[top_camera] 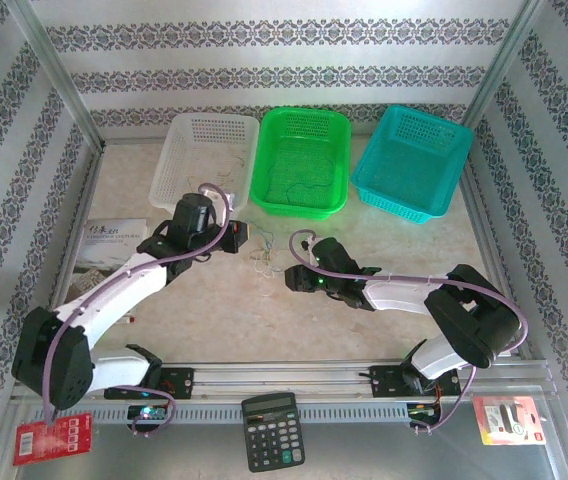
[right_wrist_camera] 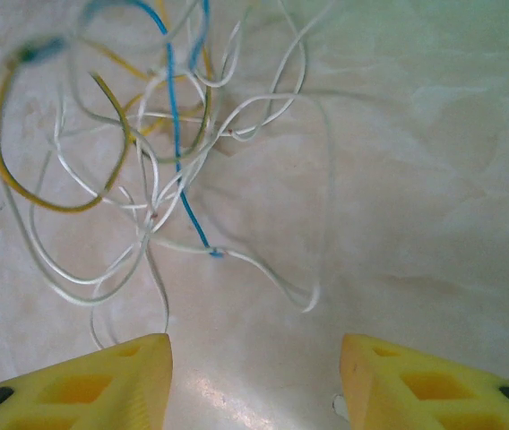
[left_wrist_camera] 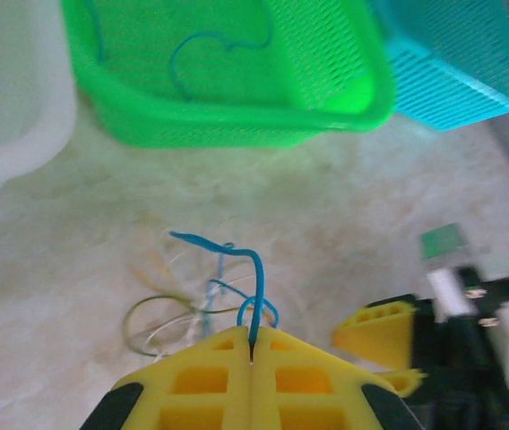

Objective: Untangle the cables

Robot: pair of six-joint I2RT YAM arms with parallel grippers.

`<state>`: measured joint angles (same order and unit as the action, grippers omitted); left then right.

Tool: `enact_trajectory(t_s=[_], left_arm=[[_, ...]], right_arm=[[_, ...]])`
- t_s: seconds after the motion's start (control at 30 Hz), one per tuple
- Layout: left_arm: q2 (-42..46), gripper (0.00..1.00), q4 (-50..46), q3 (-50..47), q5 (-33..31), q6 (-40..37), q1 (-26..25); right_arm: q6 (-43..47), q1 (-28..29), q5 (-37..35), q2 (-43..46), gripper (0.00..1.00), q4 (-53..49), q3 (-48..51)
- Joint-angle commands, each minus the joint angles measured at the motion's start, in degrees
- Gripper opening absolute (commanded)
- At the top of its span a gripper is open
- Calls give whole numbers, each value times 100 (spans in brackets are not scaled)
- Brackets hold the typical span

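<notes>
Left gripper is pinched shut on a blue cable curling up from the cables, a loose white, yellow and blue tangle on the table. Right gripper sits half open, holding nothing, just beside it. Bare table around; green basket well behind.

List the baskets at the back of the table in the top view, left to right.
white basket → green basket → teal basket
</notes>
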<state>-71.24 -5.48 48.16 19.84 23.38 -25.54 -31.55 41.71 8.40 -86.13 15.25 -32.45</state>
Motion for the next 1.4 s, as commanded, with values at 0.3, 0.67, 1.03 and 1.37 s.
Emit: enact_trajectory(t_s=[0.3,0.67,1.03,1.37], left_arm=[[380,0,1160,-208,785,931,-75],[462,0,1431,-482,811,987,-74],[535,0,1592,-527,866,1015,-76],[587,0,1612,-496,886,1039,-79]], right_arm=[[5,-152,-4,562,53,-224,40],[-478,-1204,574,2460,58,-606,131],[-1329,-1522,1251,1888,71,116,-649],[-1406,-1405,1541,914,71,604,-1110]])
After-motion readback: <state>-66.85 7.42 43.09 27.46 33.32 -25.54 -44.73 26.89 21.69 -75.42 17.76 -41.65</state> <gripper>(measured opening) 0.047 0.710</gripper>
